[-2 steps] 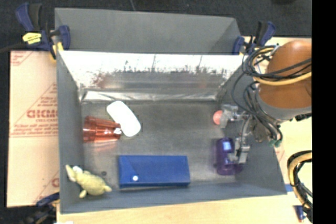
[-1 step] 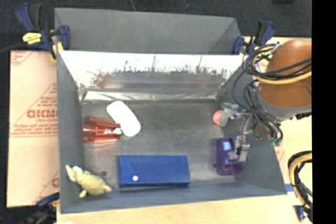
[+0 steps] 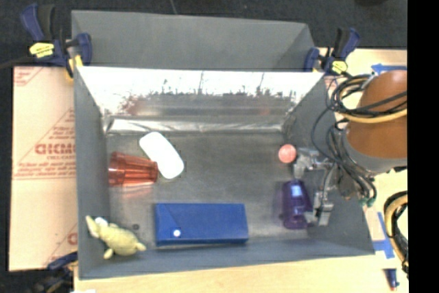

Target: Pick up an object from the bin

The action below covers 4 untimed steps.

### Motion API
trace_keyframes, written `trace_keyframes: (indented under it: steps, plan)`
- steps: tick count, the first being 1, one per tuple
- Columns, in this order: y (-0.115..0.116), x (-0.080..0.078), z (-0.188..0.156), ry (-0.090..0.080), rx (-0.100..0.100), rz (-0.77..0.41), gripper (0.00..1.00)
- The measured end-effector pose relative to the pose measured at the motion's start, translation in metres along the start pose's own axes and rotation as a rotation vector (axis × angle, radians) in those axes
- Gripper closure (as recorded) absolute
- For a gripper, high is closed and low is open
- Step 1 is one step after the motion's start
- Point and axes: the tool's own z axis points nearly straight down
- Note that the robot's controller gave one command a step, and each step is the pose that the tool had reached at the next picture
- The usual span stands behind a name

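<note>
Grey metal bin [image 3: 92, 147] on a dark floor, its far wall scuffed bright. From the right the arm [image 3: 378, 121] reaches in, its orange-covered wrist with looped cables above the right wall and its metal end hanging down into the bin's near right corner. The gripper [image 3: 321, 205] sits low there, just beside and right of a purple thing [image 3: 293, 206], perhaps touching it. How wide it stands I cannot tell, and nothing shows held in it. The purple thing's long axis runs roughly near to far, with a bluer part at its far end. A blue box [image 3: 200, 224] lies flat along the near wall. A red cup [image 3: 132, 170] lies on its side at the left, touching a white oval [image 3: 162, 155]. A pale plush toy [image 3: 115, 237] sits in the near left corner. A pink ball [image 3: 287, 154] rests just beyond the gripper.
</note>
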Motion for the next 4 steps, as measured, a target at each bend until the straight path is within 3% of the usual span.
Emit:
trace_keyframes:
  steps: [1,2,3,4]
  plan:
    - [-0.028,0.003,-0.003,-0.005,0.001,-0.238,0.00]
    - [-0.024,-0.004,0.035,-0.002,0.000,-0.650,0.00]
    - [-0.008,-0.001,0.049,-0.005,0.001,-0.495,0.00]
    - [0.002,-0.046,0.075,-0.003,0.001,-0.353,0.00]
